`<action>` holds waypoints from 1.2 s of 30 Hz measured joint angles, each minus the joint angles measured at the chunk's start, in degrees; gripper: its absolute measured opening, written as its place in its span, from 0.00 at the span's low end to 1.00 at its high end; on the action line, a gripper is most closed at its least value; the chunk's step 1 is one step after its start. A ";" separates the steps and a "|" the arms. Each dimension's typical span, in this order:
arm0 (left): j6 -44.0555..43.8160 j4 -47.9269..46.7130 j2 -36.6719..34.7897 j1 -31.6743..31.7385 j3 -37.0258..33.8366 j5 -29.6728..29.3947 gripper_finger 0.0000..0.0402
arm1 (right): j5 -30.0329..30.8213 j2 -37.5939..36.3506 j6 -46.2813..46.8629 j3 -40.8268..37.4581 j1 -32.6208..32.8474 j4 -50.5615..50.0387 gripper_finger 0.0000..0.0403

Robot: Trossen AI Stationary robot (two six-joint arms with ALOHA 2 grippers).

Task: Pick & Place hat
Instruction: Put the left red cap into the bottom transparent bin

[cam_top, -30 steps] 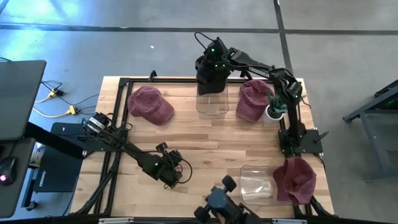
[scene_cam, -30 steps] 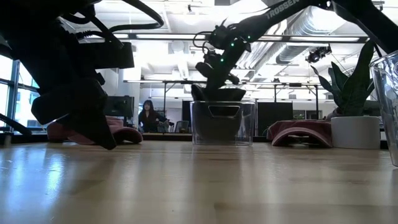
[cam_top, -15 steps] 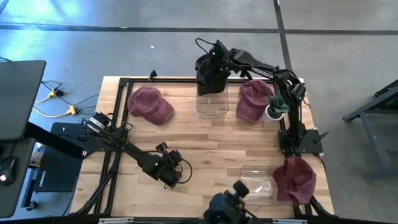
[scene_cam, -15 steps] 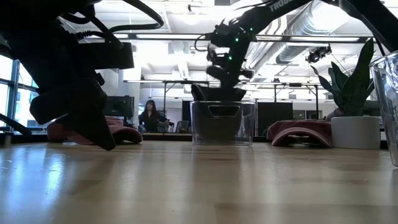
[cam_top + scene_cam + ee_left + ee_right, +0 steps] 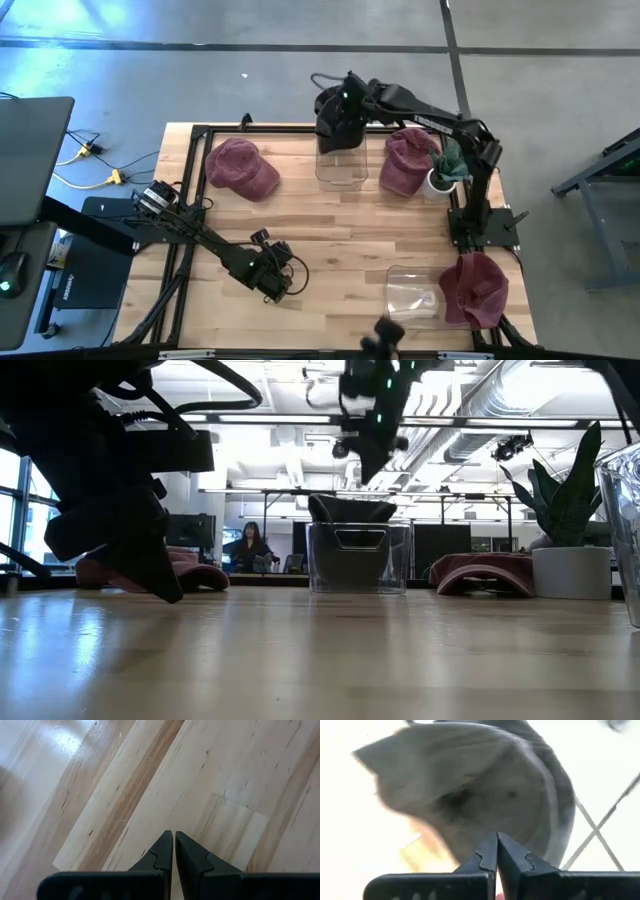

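Wood table (image 5: pixel 330 225) w/ 3 maroon hats (image 5: pixel 241 167), 2 clear bins (image 5: pixel 340 165), potted plant (image 5: pixel 440 178).

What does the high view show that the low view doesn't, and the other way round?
Only the high view shows the third maroon cap at the table's near right corner beside a second clear plastic bin, the black laptop and the yellow cables on the floor.

Only the low view shows the room behind: ceiling ducts and a seated person.

Both share the clear plastic bin holding a dark hat, the right gripper shut above it, the potted plant, two maroon caps and the left arm low over the wooden table.
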 joint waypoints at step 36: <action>-3.99 -28.63 -8.77 11.41 3.61 -8.41 0.56 | -3.43 -18.53 8.27 -48.18 49.80 48.53 0.03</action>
